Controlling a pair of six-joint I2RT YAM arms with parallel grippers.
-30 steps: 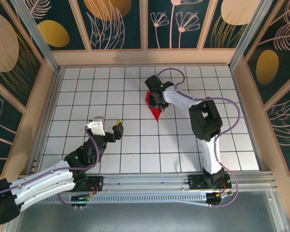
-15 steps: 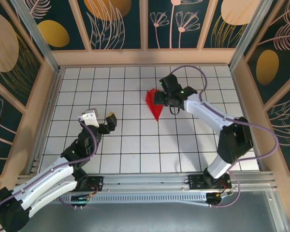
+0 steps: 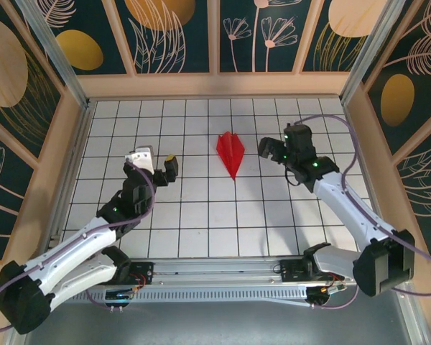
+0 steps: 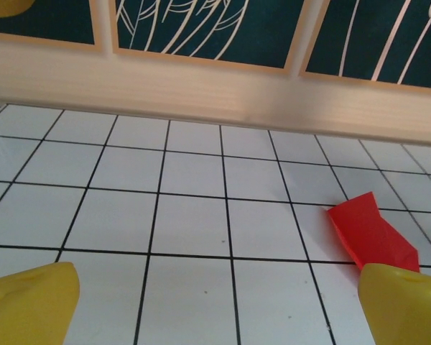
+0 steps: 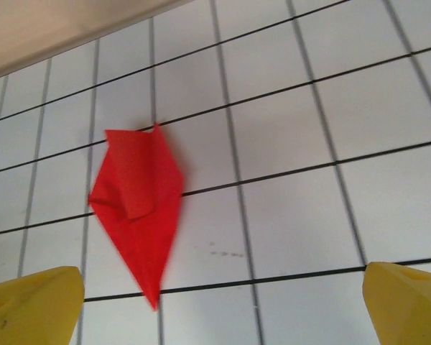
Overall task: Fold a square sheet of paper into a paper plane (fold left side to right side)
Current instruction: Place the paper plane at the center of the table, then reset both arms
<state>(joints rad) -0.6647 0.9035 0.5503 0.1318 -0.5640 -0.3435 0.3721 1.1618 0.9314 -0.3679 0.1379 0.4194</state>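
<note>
Lying on the surface: the paper plane, a slim red dart flat on the white grid, its point toward the near edge, touched by nothing.
Left hand: fingers spread wide with nothing between them, hovering well to the left of the plane.
Right hand: fingers likewise spread and empty, near the plane on its right, clearly apart from it.
Folds visible: a sharp nose, a centre crease, and a small flap lifting slightly near the blunt end (clearest in the right wrist view).
Progress: the square looks fully worked into its dart shape, so I judge the folding done or very nearly so.
Left to do: at most pressing that raised flap flat. I see no other unfinished fold.
</note>
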